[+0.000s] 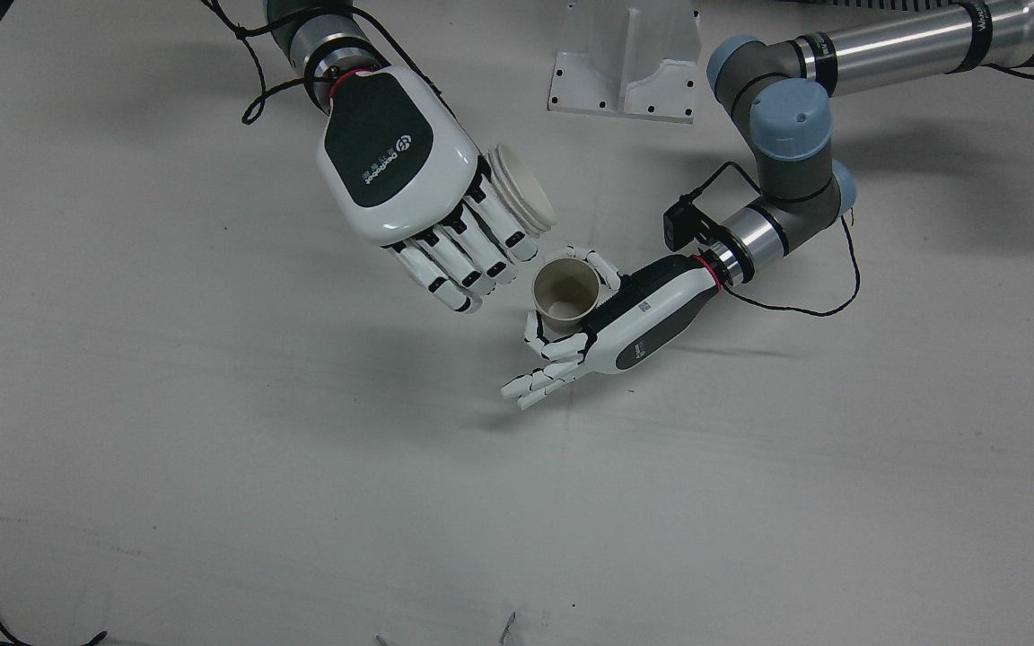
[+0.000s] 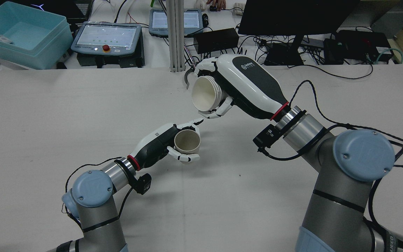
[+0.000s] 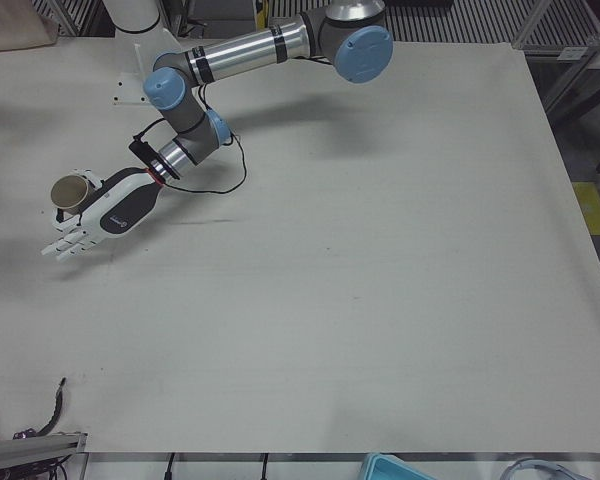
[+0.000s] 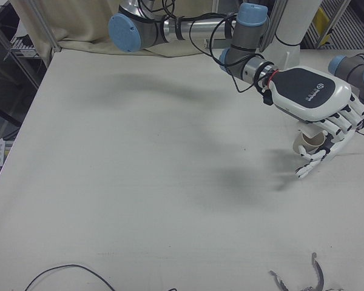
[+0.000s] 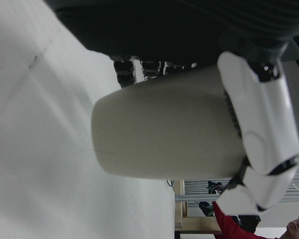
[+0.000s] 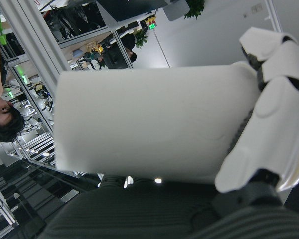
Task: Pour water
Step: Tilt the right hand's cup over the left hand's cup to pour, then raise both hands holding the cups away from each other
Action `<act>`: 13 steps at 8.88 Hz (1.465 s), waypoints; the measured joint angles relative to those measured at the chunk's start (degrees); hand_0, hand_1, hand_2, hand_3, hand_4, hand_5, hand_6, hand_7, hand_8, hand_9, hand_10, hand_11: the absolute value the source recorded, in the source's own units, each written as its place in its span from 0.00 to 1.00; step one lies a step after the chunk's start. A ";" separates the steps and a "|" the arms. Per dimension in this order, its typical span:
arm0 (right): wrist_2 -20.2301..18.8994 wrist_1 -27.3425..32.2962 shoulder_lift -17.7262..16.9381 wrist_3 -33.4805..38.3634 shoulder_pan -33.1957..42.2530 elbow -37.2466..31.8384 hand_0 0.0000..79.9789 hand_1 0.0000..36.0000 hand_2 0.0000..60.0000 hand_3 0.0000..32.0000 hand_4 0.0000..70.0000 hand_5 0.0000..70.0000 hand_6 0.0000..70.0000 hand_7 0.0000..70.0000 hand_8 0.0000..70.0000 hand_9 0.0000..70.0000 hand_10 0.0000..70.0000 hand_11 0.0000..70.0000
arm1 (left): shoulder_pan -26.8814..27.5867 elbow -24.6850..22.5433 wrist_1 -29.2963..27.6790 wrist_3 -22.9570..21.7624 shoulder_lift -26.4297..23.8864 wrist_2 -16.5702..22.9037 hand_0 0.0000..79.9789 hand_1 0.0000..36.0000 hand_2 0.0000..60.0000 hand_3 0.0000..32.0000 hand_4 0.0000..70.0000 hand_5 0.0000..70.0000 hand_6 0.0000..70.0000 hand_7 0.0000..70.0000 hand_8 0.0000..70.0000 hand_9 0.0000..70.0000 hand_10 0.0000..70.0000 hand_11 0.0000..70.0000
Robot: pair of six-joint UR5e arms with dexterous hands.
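I can't see any water in either cup. My right hand (image 2: 247,85) grips the white cup (image 2: 205,93), raised above mid-table and tipped on its side, mouth pointing down-left toward the other cup. My left hand (image 2: 159,143) clasps the beige cup (image 2: 186,141), upright with its mouth up, just beneath. The right-front view mostly hides both cups.

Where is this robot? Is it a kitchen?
Probably not a kitchen, more likely a robot lab. Behind the white table sit control tablets, a dark monitor and tangled cables. Two robot hands hold paper cups.
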 measured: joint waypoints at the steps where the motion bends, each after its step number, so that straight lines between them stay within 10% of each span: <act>1: -1.17 -4.22 0.09 -0.22 -0.08 1.25 0.68 1.00 1.00 0.00 0.30 1.00 0.61 0.85 0.57 0.79 0.38 0.59 | -0.39 -0.03 0.05 -0.03 0.00 0.00 0.59 1.00 1.00 0.00 0.42 0.97 0.09 0.14 0.05 0.08 0.10 0.19; 7: -3.24 -12.93 0.42 -0.14 0.38 2.35 0.67 1.00 1.00 0.00 0.31 1.00 0.61 0.84 0.56 0.77 0.38 0.59 | -1.81 -0.76 1.26 -0.33 -0.02 0.09 0.60 1.00 1.00 0.00 0.43 0.98 0.09 0.14 0.04 0.08 0.10 0.18; 13: 12.77 -5.43 -0.73 22.41 7.07 -2.48 0.66 0.98 1.00 0.00 0.30 1.00 0.61 0.83 0.57 0.78 0.39 0.60 | -18.30 -2.01 2.83 -8.54 6.97 1.23 0.58 1.00 1.00 0.00 0.42 0.97 0.08 0.12 0.04 0.08 0.10 0.18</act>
